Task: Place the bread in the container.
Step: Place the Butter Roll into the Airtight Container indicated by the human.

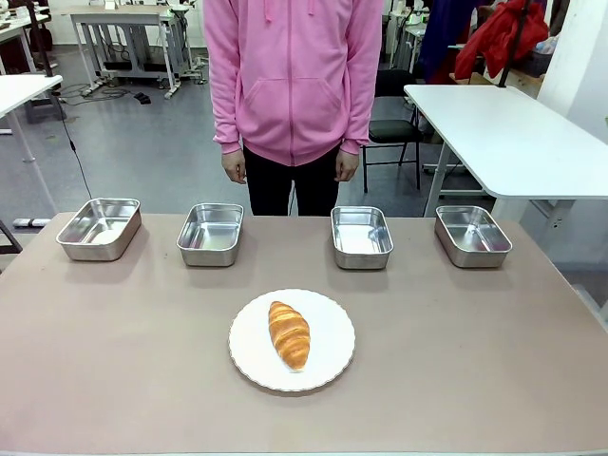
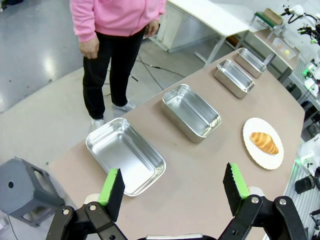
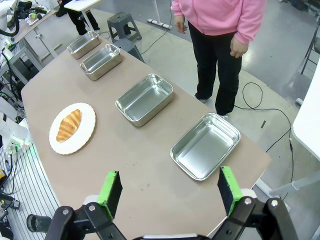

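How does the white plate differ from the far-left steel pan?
The white plate is round, flat and scalloped; the far-left steel pan is rectangular, deep and shiny. The plate holds the croissant; the pan is empty. The plate lies nearer the robot than the pan. Both rest on the table.

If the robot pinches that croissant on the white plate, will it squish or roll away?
The croissant looks puffy with a glossy, ridged crust, so it is probably light and soft; a hard pinch may crush it. It lies flat on the plate, so it likely won't roll, though a push might spin it on the smooth surface.
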Controlling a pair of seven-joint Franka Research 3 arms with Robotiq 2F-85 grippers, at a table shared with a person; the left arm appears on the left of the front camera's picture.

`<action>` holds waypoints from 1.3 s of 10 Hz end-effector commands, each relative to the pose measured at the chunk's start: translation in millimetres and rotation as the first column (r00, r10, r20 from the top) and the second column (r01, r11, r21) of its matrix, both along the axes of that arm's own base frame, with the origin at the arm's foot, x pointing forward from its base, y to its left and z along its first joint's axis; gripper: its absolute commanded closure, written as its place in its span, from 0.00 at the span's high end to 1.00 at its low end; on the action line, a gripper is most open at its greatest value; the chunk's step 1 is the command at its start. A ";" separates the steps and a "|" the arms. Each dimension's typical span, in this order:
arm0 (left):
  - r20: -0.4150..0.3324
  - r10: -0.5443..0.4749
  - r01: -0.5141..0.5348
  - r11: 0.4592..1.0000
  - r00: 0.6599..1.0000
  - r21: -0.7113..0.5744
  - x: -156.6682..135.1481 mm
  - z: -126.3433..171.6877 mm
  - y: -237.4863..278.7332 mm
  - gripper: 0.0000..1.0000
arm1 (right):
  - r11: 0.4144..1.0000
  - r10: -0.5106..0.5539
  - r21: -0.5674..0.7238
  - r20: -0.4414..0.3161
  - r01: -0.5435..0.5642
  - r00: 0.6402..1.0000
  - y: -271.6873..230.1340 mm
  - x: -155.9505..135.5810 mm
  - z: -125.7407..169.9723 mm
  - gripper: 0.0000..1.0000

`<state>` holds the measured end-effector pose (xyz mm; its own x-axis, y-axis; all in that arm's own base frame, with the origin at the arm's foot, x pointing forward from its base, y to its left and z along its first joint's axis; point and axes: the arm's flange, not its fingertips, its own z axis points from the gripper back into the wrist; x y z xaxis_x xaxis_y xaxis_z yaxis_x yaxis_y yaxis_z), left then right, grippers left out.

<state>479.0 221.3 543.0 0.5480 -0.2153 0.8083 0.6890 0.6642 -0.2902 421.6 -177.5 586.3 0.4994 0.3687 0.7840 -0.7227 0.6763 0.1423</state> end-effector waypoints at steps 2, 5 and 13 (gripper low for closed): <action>0.012 -0.009 0.009 1.000 1.000 -0.010 -1.2 1.4 0.3 1.00 | 1.000 0.004 0.002 0.005 -0.004 1.000 1.6 -0.2 1.7 1.00; 0.012 -0.009 0.009 1.000 1.000 -0.010 -1.2 1.4 0.3 1.00 | 1.000 0.004 0.002 0.005 -0.004 1.000 1.6 -0.2 1.7 1.00; 0.012 -0.009 0.009 1.000 1.000 -0.010 -1.2 1.4 0.3 1.00 | 1.000 0.004 0.002 0.005 -0.004 1.000 1.6 -0.2 1.7 1.00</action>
<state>479.0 221.3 543.0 0.5480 -0.2153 0.8083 0.6890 0.6642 -0.2902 421.6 -177.5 586.3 0.4994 0.3687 0.7840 -0.7227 0.6763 0.1423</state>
